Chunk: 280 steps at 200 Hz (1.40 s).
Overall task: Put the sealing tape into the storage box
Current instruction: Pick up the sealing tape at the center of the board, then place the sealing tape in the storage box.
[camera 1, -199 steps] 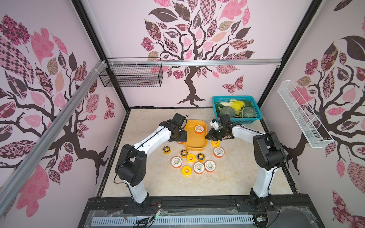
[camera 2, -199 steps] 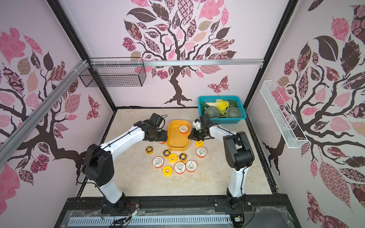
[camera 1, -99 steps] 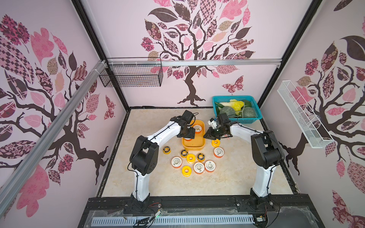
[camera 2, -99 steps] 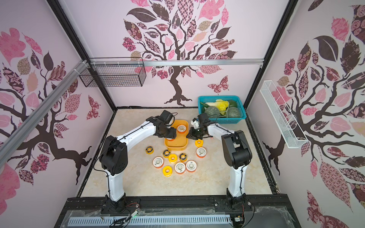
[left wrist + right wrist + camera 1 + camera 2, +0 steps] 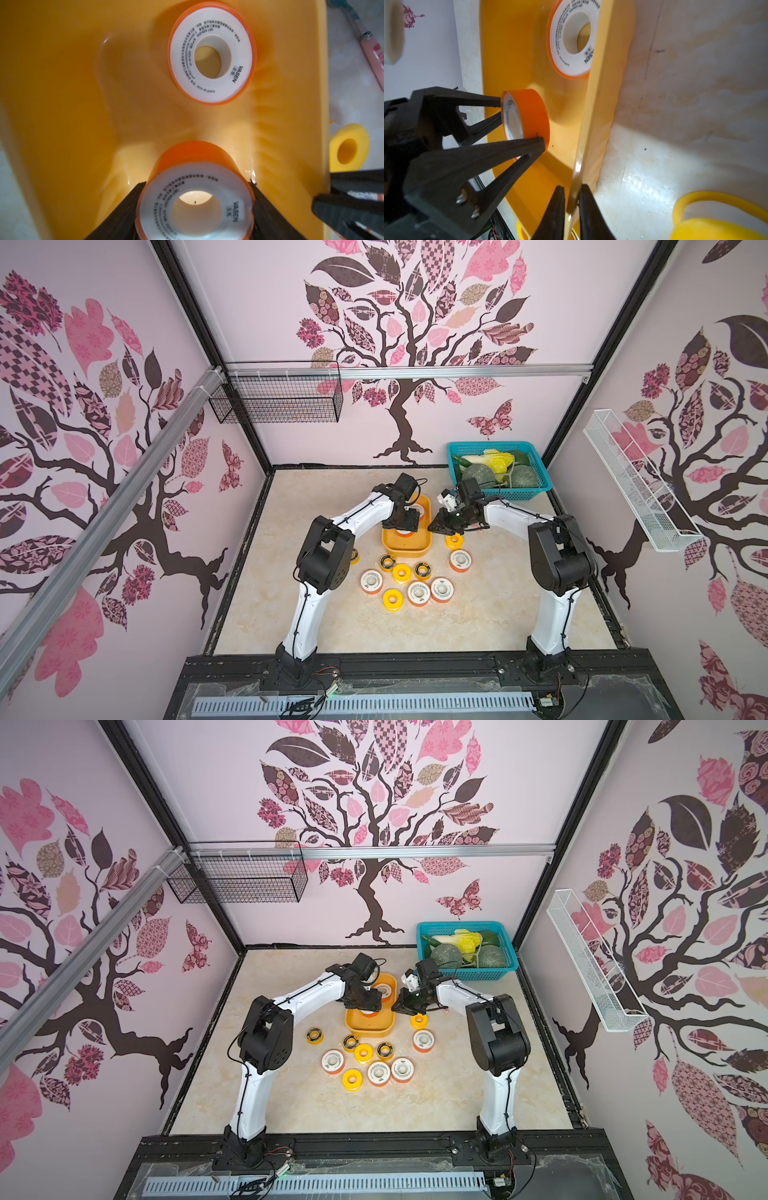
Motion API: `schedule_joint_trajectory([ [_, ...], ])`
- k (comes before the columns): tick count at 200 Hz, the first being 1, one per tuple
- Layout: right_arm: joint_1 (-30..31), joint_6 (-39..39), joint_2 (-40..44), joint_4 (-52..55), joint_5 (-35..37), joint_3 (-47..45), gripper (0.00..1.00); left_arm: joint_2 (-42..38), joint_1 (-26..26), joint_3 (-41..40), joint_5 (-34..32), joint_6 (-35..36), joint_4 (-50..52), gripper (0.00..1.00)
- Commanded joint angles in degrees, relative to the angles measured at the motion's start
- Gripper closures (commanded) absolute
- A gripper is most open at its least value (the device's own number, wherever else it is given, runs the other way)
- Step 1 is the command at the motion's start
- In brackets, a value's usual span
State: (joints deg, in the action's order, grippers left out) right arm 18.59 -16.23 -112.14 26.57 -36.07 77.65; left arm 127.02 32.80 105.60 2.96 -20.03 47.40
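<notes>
My left gripper [image 5: 197, 185] is shut on a white-faced, orange-rimmed sealing tape spool [image 5: 195, 207] and holds it just above the floor of the yellow-orange storage box [image 5: 83, 104]. Another such spool [image 5: 212, 62] lies flat in the box's far end. My right gripper [image 5: 572, 195] is shut on the box's right wall [image 5: 593, 116]. In both top views the left gripper [image 5: 405, 524] hangs over the box [image 5: 405, 548] and the right gripper [image 5: 434, 526] is at its rim. Several more spools [image 5: 402, 572] lie on the table in front of the box.
One yellow spool [image 5: 454, 540] lies close to the box's right side, under my right arm. A teal basket [image 5: 498, 489] of vegetables stands at the back right. A pink-handled spoon [image 5: 372, 54] lies to the right of the box. A black-faced spool [image 5: 314, 1036] sits left of the box.
My left gripper has carried its spool from the box's left side to over the box and down into it. The right gripper has stayed clamped on the box's wall.
</notes>
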Motion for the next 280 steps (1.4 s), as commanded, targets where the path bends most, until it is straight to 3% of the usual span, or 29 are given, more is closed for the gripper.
schedule_joint_trajectory([
  [1,0.33,0.81,-1.22,0.23,-1.10,2.48,0.82,2.22,0.17,2.71,0.99,0.52,1.39,0.31],
  [143,0.38,1.14,-1.24,0.24,-1.30,2.08,0.81,7.59,0.18,10.14,2.12,-1.35,2.61,0.30],
  [280,0.35,1.08,-1.55,0.19,-1.48,2.16,0.81,1.89,0.41,6.02,0.31,0.78,3.16,0.30],
])
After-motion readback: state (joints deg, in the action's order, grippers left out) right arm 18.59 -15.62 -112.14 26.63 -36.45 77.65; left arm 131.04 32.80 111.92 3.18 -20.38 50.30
